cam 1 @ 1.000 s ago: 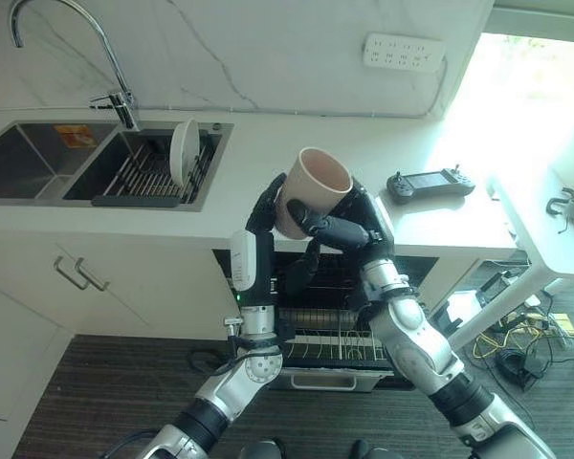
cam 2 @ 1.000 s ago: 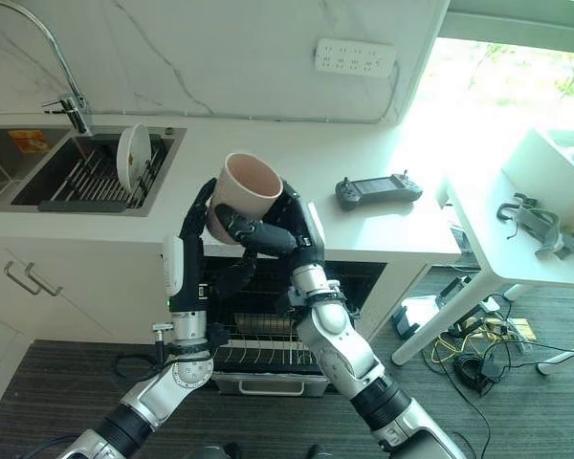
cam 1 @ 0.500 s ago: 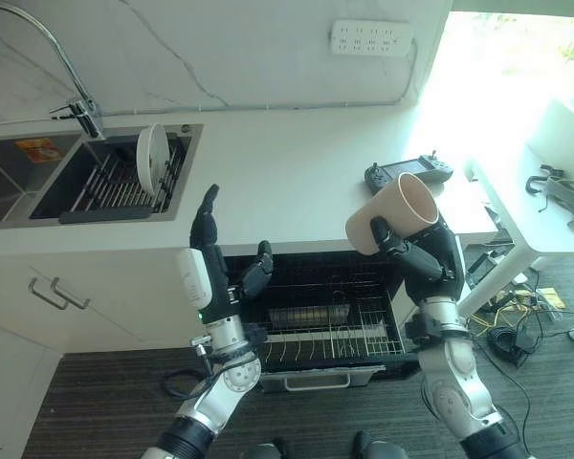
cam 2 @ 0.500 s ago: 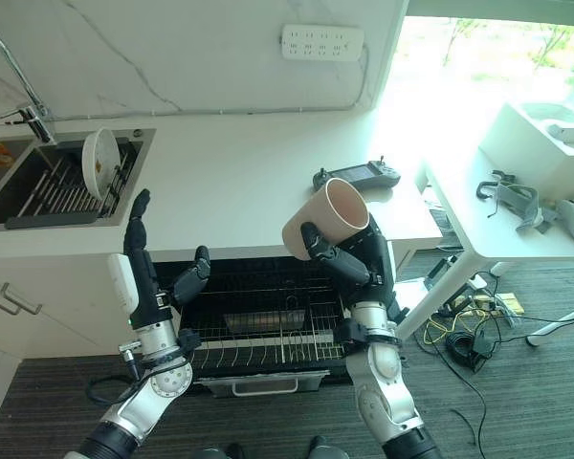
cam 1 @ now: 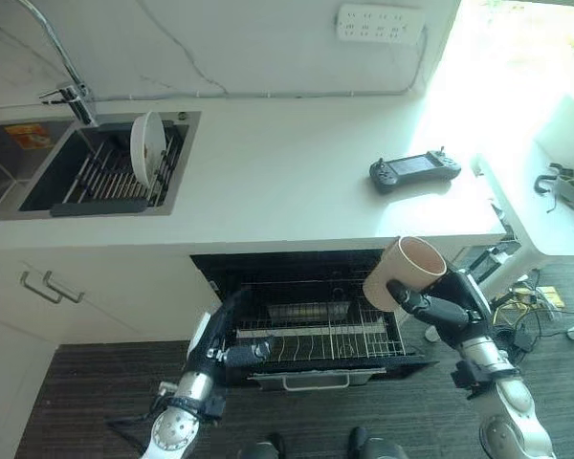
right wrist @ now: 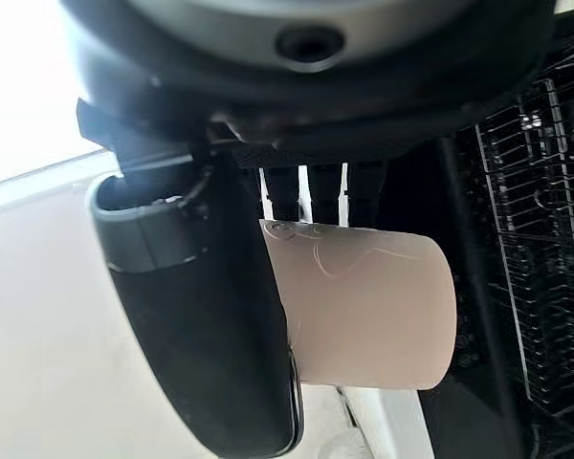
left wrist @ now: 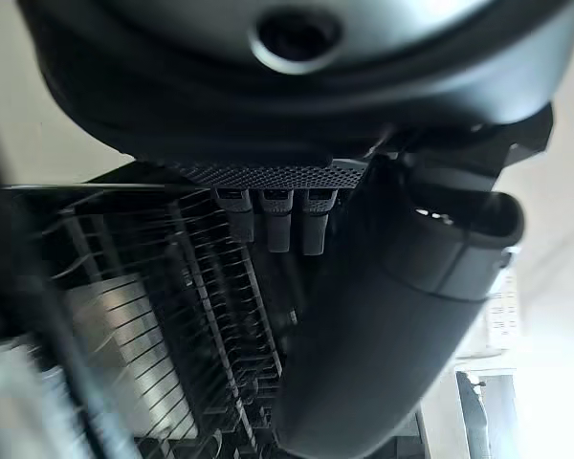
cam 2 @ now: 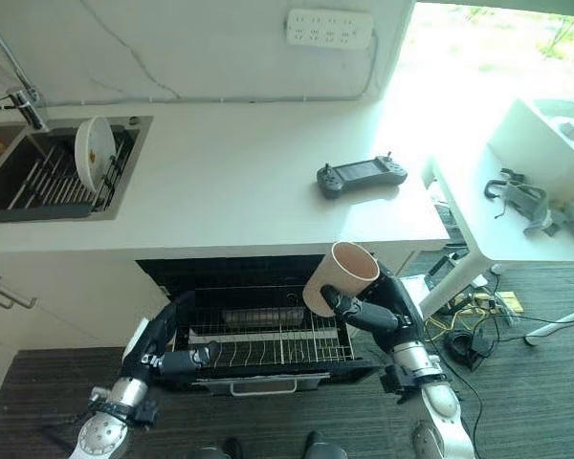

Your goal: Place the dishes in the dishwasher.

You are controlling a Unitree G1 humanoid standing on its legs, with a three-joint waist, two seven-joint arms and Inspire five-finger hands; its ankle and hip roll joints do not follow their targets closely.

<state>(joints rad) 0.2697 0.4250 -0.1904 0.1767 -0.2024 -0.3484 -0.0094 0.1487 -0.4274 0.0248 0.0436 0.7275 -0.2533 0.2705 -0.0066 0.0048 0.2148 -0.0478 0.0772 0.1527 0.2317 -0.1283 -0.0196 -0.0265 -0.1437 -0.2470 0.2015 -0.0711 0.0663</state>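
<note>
The desk (cam 1: 297, 182) overhangs the dishwasher rack (cam 1: 316, 330), hiding the rack's back part. The cup (cam 1: 403, 273) in the right robot hand (cam 1: 450, 311) covers the rack's right corner. The sink (cam 1: 38, 172) beside the desk is cut by the picture's edge.

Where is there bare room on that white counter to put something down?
The white counter is bare between the sink's dark drying rack, which holds a white plate, and the black handheld controller near its right end. The pulled-out wire dishwasher rack looks unloaded; the right hand holds a beige cup above its right edge.
</note>
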